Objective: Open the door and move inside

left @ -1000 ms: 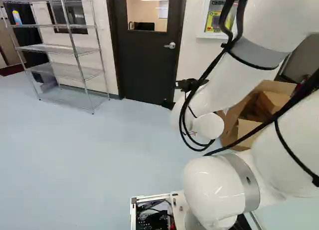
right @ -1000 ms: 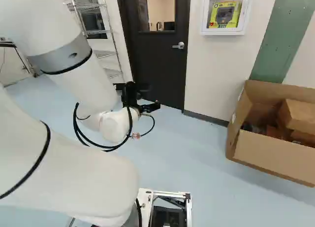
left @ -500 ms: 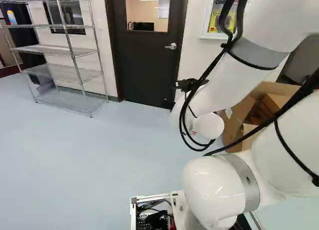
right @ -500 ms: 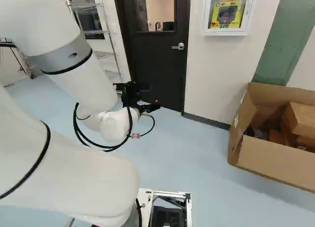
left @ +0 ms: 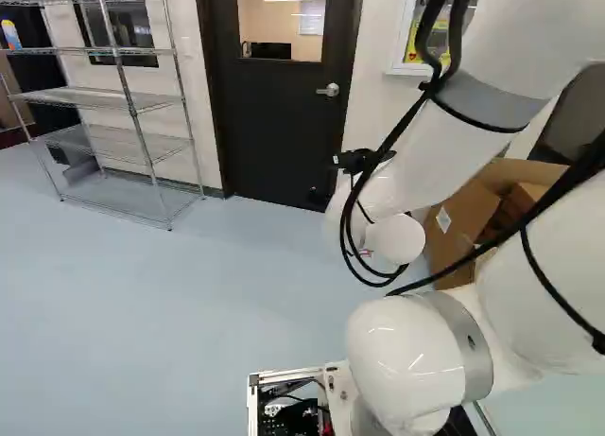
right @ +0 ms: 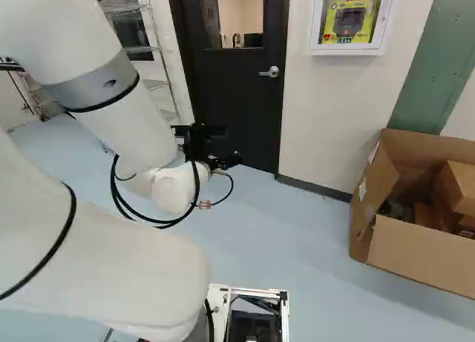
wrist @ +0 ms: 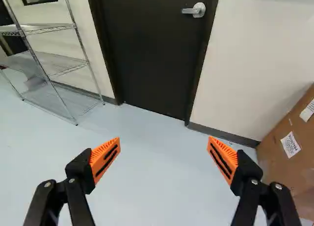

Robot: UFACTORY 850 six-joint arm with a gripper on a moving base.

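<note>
- The door (wrist: 147,54) is shut, and its lever handle (wrist: 194,10) sits near the edge on the cardboard box (wrist: 289,152) side.
- Our gripper (wrist: 164,142) has its jaws spread wide with nothing between them, well apart from the door.
- The handle lies ahead of the jaws, across the floor (wrist: 162,187), and seemingly above where they aim; we'd judge that we must drive nearer and raise our aim.
- The lever's long axis runs about level, from its pivot towards the door's middle. Our jaws part roughly along that same line, so straddling it would probably need a wrist roll.
- Which way the door swings, we can't fairly say from here.
</note>
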